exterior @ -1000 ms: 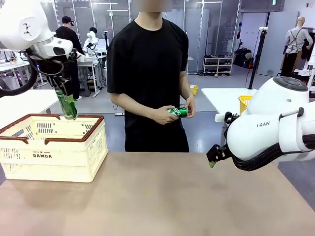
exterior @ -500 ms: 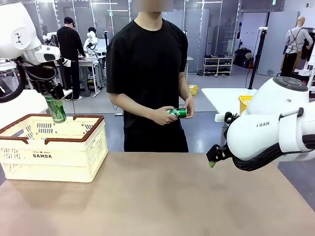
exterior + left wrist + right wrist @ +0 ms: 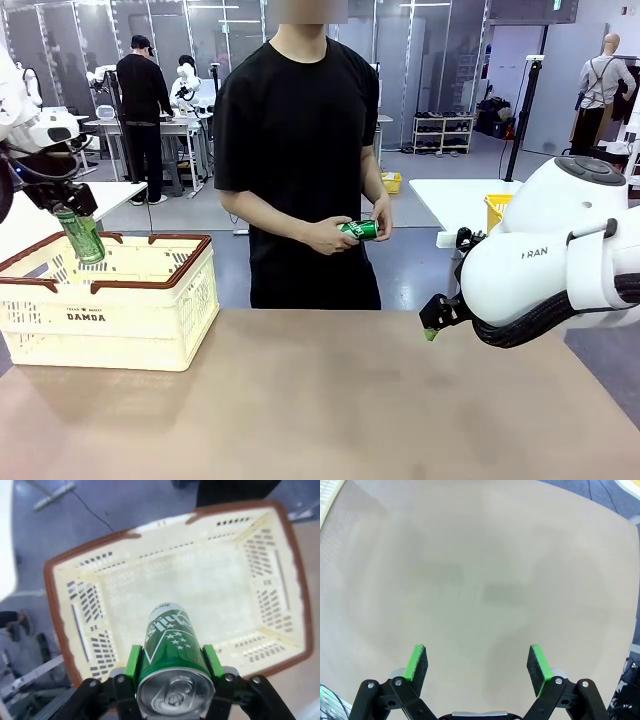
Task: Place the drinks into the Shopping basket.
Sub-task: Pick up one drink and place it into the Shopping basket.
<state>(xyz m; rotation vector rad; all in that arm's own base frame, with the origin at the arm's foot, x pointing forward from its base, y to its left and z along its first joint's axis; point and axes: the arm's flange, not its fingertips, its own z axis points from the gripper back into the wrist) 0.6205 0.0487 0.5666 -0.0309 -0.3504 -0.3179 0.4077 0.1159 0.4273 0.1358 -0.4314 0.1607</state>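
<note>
The left gripper [image 3: 70, 210] is clenched on a green drink can [image 3: 82, 238] with white marks, its green pads pressing the can's sides just below the silver top. In the front view the can hangs at about nine o'clock of the picture, slightly tilted, its top leaning toward eleven o'clock, over the left part of the Shopping basket [image 3: 110, 310]. The can's lower end overlaps the line of the basket's far rim. Whether it has dipped below the rim cannot be told from there.

In the left wrist view the same gripper [image 3: 173, 662] holds the can [image 3: 170, 645] at six o'clock, lid toward the camera. The cream, slotted basket [image 3: 60, 630] with its brown rim spreads beyond the can, whose far end points down at the basket floor.

The basket stands on the brown table [image 3: 320, 400] toward its nine o'clock edge, the "DAMDA" print facing the robot.

At twelve o'clock across the table a person holds a second green can [image 3: 362, 229] sideways in both hands [image 3: 330, 236] at waist height.

The right gripper [image 3: 432, 322] hangs at three o'clock above the table. In its wrist view this gripper [image 3: 479, 662] is released, jaws wide apart, with nothing between them and bare tabletop [image 3: 480, 570] beyond
</note>
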